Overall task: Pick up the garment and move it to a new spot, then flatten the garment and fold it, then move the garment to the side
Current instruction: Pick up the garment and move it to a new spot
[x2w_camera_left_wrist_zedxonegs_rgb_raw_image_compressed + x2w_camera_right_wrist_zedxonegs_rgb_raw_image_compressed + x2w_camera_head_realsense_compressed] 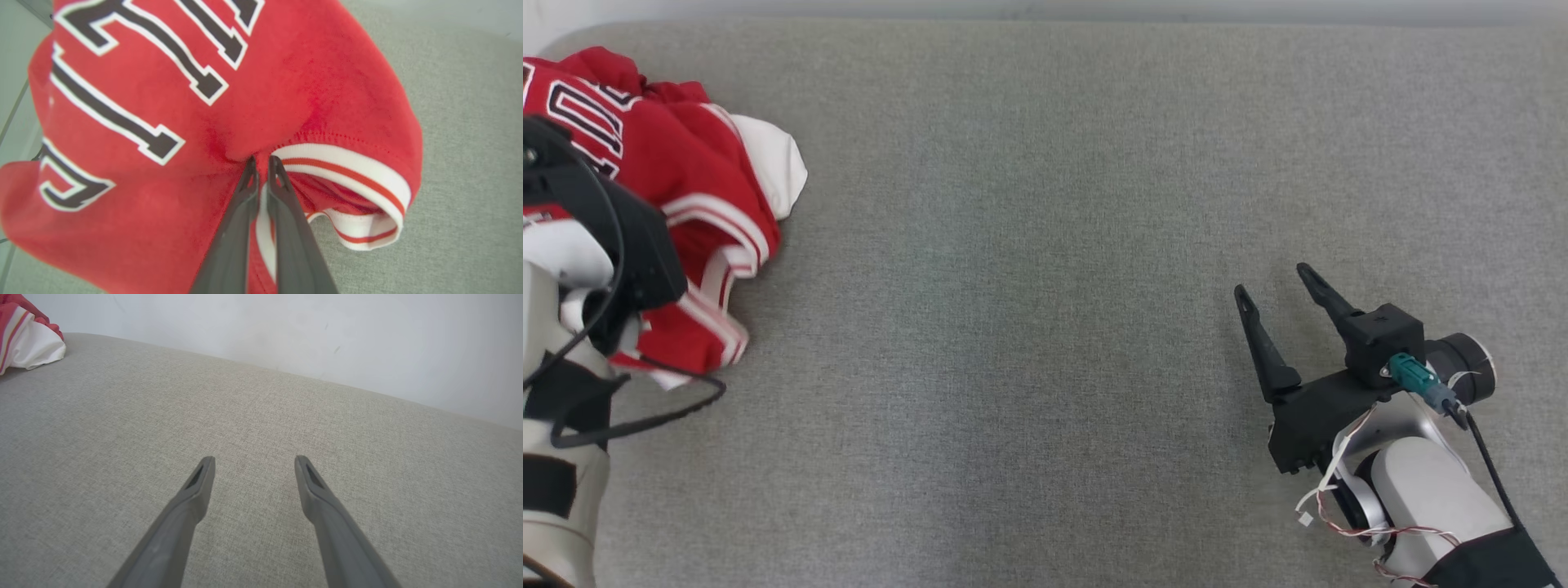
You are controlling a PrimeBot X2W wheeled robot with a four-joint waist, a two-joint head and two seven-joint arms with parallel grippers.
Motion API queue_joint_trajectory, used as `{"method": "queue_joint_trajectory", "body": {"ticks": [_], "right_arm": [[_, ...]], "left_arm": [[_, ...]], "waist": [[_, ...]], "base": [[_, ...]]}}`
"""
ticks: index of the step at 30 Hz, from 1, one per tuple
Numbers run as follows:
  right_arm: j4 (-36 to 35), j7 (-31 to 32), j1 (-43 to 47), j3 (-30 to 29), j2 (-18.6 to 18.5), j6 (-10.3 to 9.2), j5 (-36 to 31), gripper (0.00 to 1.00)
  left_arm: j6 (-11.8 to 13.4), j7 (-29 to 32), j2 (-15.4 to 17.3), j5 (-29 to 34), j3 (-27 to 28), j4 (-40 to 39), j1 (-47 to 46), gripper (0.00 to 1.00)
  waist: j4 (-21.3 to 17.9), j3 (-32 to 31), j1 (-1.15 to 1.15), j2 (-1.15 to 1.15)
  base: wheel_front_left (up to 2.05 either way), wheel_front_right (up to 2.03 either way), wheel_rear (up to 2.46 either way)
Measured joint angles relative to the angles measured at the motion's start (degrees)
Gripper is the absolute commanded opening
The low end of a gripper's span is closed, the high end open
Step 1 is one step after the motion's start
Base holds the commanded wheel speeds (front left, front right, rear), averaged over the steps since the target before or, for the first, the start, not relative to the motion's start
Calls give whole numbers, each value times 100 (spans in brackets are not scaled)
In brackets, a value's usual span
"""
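My left fingers are pressed nearly together on a fold of the red garment, just beside its white-and-red striped cuff. I read this as the pick-up step: the grip is made and the lift comes next. The garment lies crumpled at the far left end of the grey bench, partly under my left wrist in the head view. My right fingers stand spread and empty over bare cloth, well apart from it. To do this well I should rise straight up first and check that the pinch holds more than one thin layer, because the fabric looks soft and could slip out near the ribbed edge. Once the bunch hangs free, I'd carry it toward the open middle of the bench, where there is room to spread it. I'd go slowly so the trailing part doesn't drag or snag. My right side can hold back, ready to take a second corner when flattening begins.
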Motion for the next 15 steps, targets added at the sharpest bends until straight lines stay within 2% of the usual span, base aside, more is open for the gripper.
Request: {"method": "queue_joint_trajectory", "body": {"ticks": [7,15], "right_arm": [[253,-109,2,7,143,9,55,100],[547,-238,33,-4,342,24,205,100]], "left_arm": [[0,-443,-62,54,-455,-336,-370,0],[0,-951,-304,-538,-1203,-1079,-421,0]], "waist": [[27,-284,0,-1],[-50,-688,0,-1]], "base": [[0,0,0],[0,0,0]]}}
